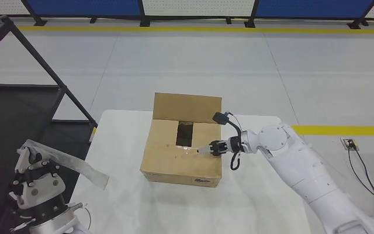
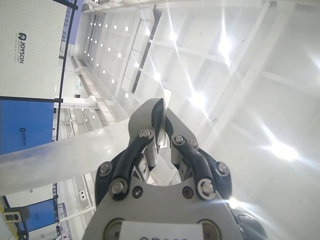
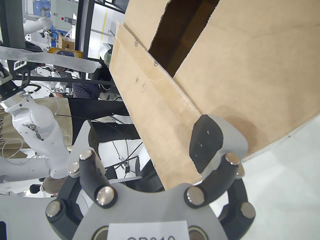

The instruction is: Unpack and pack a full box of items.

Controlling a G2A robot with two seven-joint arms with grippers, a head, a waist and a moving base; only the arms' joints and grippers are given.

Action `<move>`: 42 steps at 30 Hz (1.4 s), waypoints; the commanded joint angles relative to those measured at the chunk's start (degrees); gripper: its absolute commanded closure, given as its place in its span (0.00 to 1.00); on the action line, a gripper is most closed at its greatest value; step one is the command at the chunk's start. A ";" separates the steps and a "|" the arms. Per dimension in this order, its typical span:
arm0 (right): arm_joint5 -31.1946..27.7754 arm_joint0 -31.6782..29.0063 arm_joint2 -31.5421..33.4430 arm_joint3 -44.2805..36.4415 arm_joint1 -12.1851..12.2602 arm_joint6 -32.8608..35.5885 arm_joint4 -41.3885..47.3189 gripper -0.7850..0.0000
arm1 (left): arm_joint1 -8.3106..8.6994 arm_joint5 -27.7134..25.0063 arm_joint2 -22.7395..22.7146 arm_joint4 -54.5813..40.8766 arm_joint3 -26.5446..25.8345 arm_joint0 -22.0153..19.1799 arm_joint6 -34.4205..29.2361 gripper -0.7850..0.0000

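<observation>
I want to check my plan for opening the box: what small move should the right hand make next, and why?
Probably close the right hand on the flap. Its fingers stand open on either side of the flap's edge, the box is only partly open, and the left hand holds the tape well aside.

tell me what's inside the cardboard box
Through the gap between the top flaps of the box only a dark hollow shows. The flaps cover the rest, so whether any items lie inside cannot be seen.

Brown box [image 1: 175, 165], white table [image 1: 123, 196], translucent white strip [image 1: 76, 162]
</observation>
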 commanded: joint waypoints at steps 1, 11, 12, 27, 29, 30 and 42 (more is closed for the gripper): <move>-0.65 0.63 -0.65 1.02 -0.41 0.35 -0.60 0.00 | -0.01 0.08 0.05 0.00 0.09 -0.22 0.01 1.00; -6.35 0.36 -0.51 1.24 -1.97 -4.86 2.12 0.00 | -0.07 0.20 -0.17 -0.07 0.29 -0.51 0.22 1.00; -6.30 0.53 -0.34 1.23 -2.05 -5.28 2.15 0.00 | -0.08 0.12 -0.25 -0.14 0.21 -0.40 0.22 1.00; -2.44 8.71 3.89 14.42 -3.55 -15.56 3.32 0.00 | -0.39 -2.54 -0.64 -0.80 -1.87 3.24 0.47 1.00; -2.44 8.71 3.89 14.42 -3.55 -15.56 3.32 0.00 | -0.44 -2.48 -0.07 -0.69 -1.74 3.53 0.35 1.00; -2.44 8.71 3.89 14.42 -3.55 -15.56 3.32 0.00 | -0.45 -2.34 0.27 -0.49 -1.68 3.58 0.17 1.00; 0.17 6.90 3.51 14.40 -4.28 -19.69 3.67 0.00 | -0.40 0.57 4.63 2.02 -0.06 -0.11 -2.71 1.00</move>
